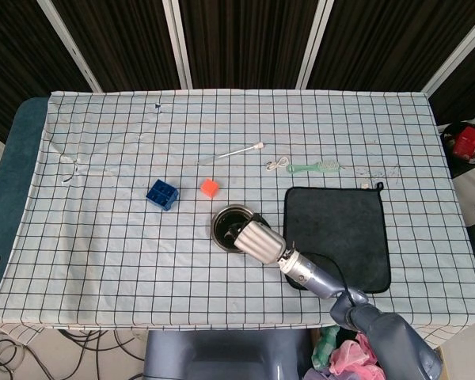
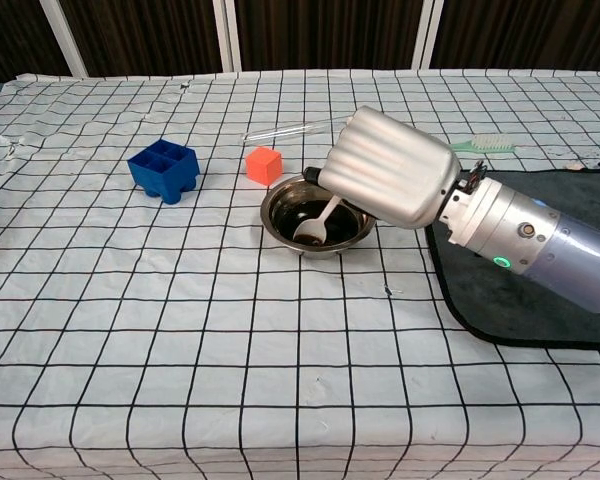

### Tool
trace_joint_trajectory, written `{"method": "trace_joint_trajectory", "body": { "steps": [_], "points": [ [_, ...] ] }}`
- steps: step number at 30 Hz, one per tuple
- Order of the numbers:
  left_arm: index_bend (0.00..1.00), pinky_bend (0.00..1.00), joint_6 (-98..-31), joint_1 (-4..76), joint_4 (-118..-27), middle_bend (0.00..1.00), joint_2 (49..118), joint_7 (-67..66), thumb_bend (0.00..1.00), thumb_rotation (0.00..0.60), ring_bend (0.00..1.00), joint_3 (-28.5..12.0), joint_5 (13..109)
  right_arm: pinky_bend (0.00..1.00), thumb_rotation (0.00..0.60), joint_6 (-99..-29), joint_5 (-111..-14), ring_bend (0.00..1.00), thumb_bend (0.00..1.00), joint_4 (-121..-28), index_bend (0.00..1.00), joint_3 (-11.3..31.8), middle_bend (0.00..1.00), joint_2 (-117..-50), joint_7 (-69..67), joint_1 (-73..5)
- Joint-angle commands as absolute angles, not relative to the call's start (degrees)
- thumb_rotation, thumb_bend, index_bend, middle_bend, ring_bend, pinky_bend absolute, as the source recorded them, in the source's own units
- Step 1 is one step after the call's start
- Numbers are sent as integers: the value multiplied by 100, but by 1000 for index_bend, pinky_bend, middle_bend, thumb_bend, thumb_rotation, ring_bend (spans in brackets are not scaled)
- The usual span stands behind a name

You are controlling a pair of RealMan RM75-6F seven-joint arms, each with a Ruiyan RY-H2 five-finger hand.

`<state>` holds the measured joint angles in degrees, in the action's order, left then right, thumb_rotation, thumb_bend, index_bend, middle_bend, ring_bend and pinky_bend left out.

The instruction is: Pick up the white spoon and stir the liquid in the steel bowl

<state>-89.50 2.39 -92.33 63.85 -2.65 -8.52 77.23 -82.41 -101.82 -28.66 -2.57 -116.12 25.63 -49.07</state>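
The steel bowl with dark liquid stands in the middle of the checked table, just left of the dark cloth mat. My right hand hovers over the bowl's right rim and holds the white spoon by its handle. The spoon slants down to the left, with its scoop in the liquid near the bowl's front left. The back of the hand hides the fingers and the top of the handle. My left hand shows in neither view.
An orange cube and a blue block with compartments sit left of the bowl. A long thin white stick and a green brush lie behind it. The dark mat covers the right side.
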Motion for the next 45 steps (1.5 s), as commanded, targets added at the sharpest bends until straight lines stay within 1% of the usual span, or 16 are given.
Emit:
{"method": "trace_joint_trajectory", "body": {
  "steps": [1,8,23,34,45],
  "points": [
    [98,20,-8951,239,-9231,14,6388,-271,220,600,0,-853,7721,1000,600,-8222,-10164,1000,375,-2804,699,-214,904,-11682,2526,-4935],
    [98,20,-8940,243,-9227,14,6390,-276,220,600,0,-857,7710,1000,600,-8203,-10157,1000,375,-2641,700,-155,904,-11854,2435,-5022],
    [98,20,-8910,254,-9223,13,6384,-283,220,600,0,-862,7686,1000,600,-7836,-9888,1000,377,-1910,702,45,904,-12164,2257,-5173],
    [98,20,-8913,258,-9218,13,6399,-319,220,600,0,-872,7665,1000,600,-7886,-9886,1000,376,-1753,702,-35,904,-12157,2166,-5157],
    [98,20,-8919,258,-9218,13,6408,-341,220,600,0,-877,7654,1000,600,-7989,-9925,1000,376,-1857,704,-157,904,-11999,2206,-5048]
  ]
}}
